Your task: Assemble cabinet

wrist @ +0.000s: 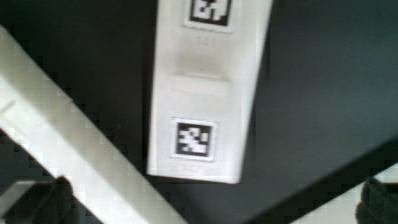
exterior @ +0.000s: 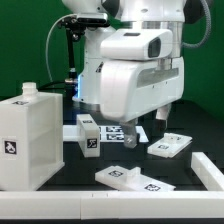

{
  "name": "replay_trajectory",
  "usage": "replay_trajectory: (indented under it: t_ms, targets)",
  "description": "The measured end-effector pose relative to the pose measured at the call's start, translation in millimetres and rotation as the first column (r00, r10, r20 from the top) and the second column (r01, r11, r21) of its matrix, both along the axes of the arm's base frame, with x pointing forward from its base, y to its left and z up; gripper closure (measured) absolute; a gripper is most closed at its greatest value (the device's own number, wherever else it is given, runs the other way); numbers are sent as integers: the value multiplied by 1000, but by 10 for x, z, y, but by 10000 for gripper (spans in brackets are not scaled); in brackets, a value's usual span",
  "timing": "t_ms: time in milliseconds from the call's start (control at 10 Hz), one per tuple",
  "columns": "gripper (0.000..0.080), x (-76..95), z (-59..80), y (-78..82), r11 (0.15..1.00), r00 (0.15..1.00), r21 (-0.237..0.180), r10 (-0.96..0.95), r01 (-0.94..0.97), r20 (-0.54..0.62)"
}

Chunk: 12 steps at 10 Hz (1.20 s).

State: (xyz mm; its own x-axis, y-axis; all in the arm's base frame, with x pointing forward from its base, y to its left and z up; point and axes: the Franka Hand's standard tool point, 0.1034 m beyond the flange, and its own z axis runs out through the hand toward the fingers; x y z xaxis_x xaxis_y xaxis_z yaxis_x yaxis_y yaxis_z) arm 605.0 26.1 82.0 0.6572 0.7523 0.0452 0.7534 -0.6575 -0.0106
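While the gripper (wrist: 206, 198) hangs open above the panel (wrist: 210, 85), three o'clock from the box (exterior: 35, 125) in the exterior view, it seems light, stiff, best pinched widthwise.

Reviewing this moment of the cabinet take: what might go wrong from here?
1. In the wrist view the open fingers sit past the end of the tagged white panel, not astride it. Closing now would likely catch only its end, or nothing.
2. A slanted white bar lies close beside that panel. A finger coming down there may strike or shove it.
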Motion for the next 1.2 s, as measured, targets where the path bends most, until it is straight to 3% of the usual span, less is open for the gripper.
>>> replay_trajectory:
  t_ms: [300, 600, 1200]
  targets:
    - [2, -7, -9, 3, 1000, 1000, -3, 9, -9, -1]
    - [2, 51, -143, -92, 999, 999, 7, -51, 51, -12]
    - [2, -24, -666, -104, 995, 996, 22, -92, 92, 1]
